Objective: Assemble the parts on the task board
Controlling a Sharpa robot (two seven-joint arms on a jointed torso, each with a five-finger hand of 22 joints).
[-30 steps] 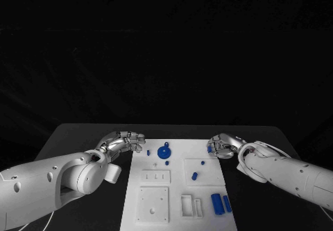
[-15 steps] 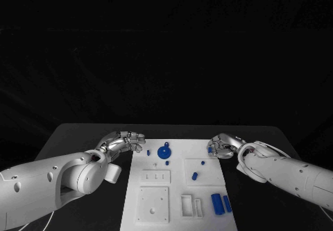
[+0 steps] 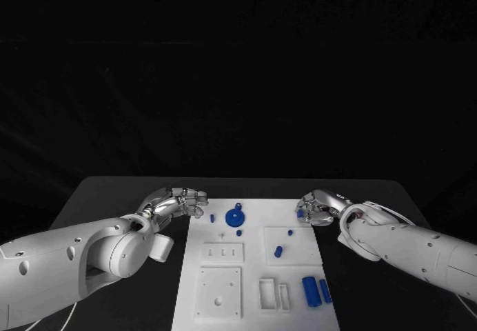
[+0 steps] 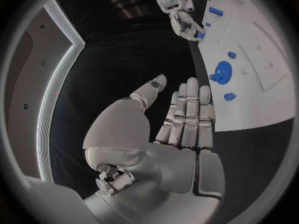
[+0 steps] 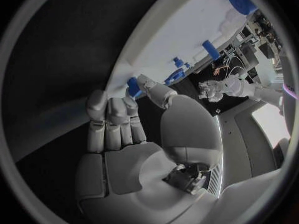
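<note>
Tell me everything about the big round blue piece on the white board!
The round blue piece looks like a plastic gear: a flat disc with a toothed rim, a small hub in its middle and a little knob sticking out of its far edge. It lies flat near the far end of the white task board, towards the left side. A small blue peg stands just beside it, apart from it. Neither hand touches it; the left hand is off the board's edge nearby.

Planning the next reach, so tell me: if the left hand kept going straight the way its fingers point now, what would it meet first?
Probably nothing on the board. The left hand, open, lies beside the white task board; its fingers point in over the board's far end, roughly toward the right hand far ahead. Depth is unclear.
</note>
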